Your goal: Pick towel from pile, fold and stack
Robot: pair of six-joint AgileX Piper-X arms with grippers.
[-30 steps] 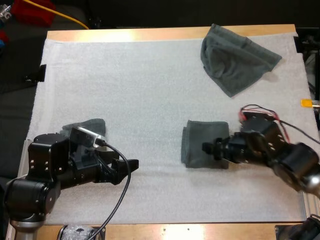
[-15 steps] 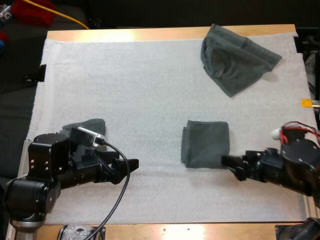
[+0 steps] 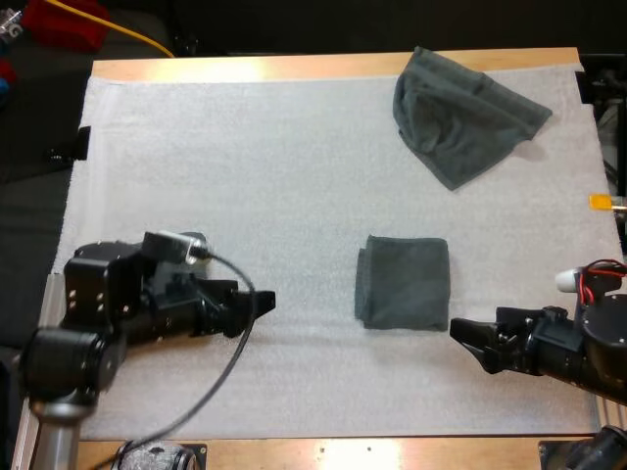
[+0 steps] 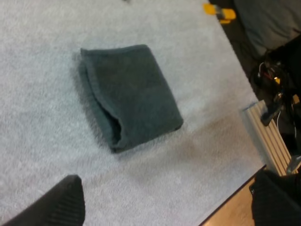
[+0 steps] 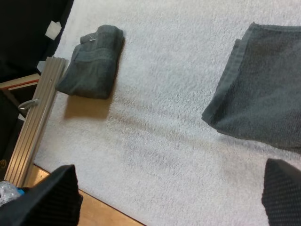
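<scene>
A folded dark grey-green towel lies flat on the white mat, right of centre. My left wrist view looks over this folded towel, and its edge is near my right fingers. My right gripper is open, just off the towel's near right corner and clear of it. My left gripper is open and holds nothing, well to the left of the towel. A crumpled towel sits at the far right. A second folded towel lies near the mat's left edge.
The metal rails run along the left and right sides and the wooden table edge along the near side. My right arm's body is beyond the folded towel in the left wrist view. Bare mat spans the middle and far left.
My right gripper has let go of the folded towel and drawn back toward the near right side. My left arm has shifted slightly forward, covering the small folded towel beside it.
</scene>
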